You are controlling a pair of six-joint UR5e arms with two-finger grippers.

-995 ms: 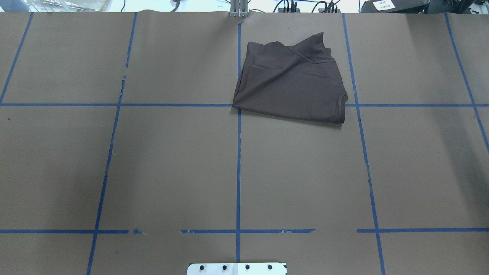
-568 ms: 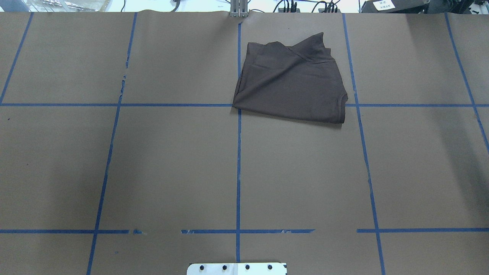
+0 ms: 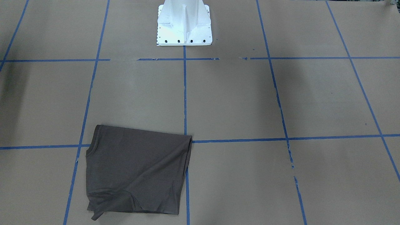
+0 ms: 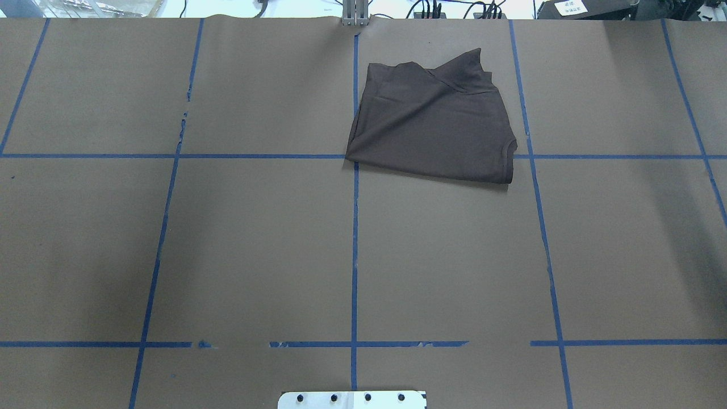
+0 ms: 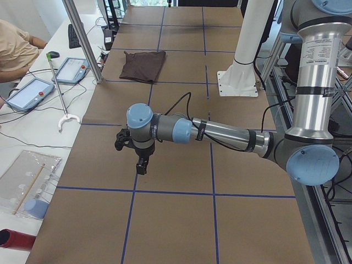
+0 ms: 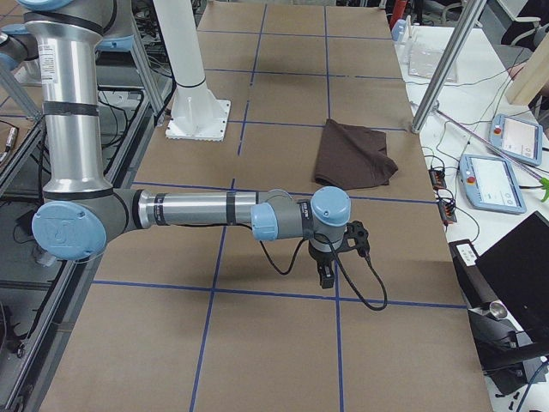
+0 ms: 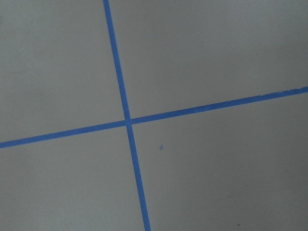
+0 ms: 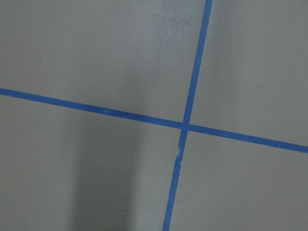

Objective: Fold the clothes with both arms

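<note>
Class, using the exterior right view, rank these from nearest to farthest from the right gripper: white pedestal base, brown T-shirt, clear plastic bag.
From the right gripper:
1. brown T-shirt, just beyond it on the table.
2. white pedestal base, over on the robot's side.
3. clear plastic bag, far end of the side table.

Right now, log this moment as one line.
T-shirt: folded, lying alone on table | left gripper: over bare table, clear of shirt, jaws unreadable | right gripper: likewise | contact: none
</note>
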